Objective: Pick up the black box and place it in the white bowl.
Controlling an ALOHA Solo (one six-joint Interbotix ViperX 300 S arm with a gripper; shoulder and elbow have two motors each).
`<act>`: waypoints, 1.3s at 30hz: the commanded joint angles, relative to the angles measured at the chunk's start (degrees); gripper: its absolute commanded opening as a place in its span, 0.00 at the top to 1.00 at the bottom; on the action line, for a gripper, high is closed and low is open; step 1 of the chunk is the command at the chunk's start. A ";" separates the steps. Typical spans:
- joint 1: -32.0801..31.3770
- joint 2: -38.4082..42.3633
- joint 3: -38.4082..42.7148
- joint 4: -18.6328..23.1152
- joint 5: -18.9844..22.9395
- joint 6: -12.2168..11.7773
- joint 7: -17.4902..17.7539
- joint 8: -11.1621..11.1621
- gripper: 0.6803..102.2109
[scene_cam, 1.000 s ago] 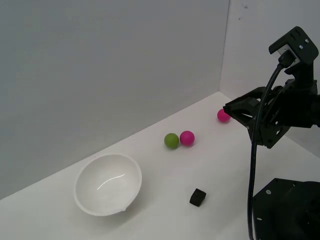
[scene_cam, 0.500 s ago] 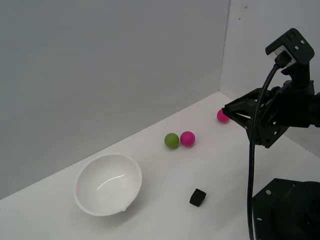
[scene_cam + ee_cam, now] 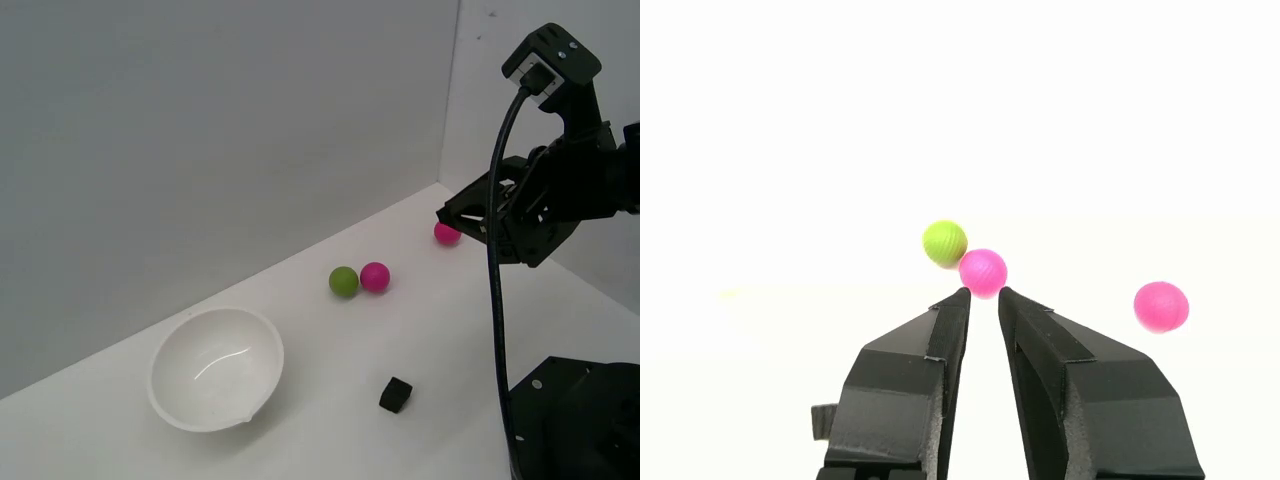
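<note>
- The white bowl (image 3: 216,367) sits at the exterior view's left, hollow up; a late release could clip its rim.
- My target, the black box (image 3: 396,394), lies on the table just right of it, untouched.
- My gripper (image 3: 983,295) hangs high, fingers narrow, gripping nothing, aimed at the magenta ball (image 3: 983,272); descending so risks hitting the wrong object.

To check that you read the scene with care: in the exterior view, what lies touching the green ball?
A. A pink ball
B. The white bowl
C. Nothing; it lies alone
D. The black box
A. The green ball sits right against a pink ball, while the black box and the white bowl lie apart from it, nearer the camera.
</note>
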 commanded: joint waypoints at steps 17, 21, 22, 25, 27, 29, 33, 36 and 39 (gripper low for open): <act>-1.05 -15.29 -15.47 -5.19 -5.19 -6.24 12.57 -1.32 0.02; -1.93 -17.58 -17.67 -5.01 -5.10 -8.44 14.50 -1.32 0.02; -2.20 -18.28 -18.37 -5.01 -5.01 -9.05 14.77 -1.32 0.02; -3.43 -20.30 -20.30 -4.83 -4.83 -11.34 15.21 -1.67 0.02; -4.75 -21.62 -21.71 -4.57 -4.48 -13.45 15.21 -1.67 0.02; -6.24 -23.38 -23.38 -4.31 -4.31 -15.03 15.12 -1.67 0.02; -8.26 -26.54 -26.72 -3.87 -3.87 -15.56 14.77 -1.67 0.02; -9.32 -28.21 -28.30 -3.78 -3.78 -15.82 13.97 -1.67 0.02; -10.55 -29.97 -30.06 -3.34 -3.43 -15.82 12.92 -1.67 0.02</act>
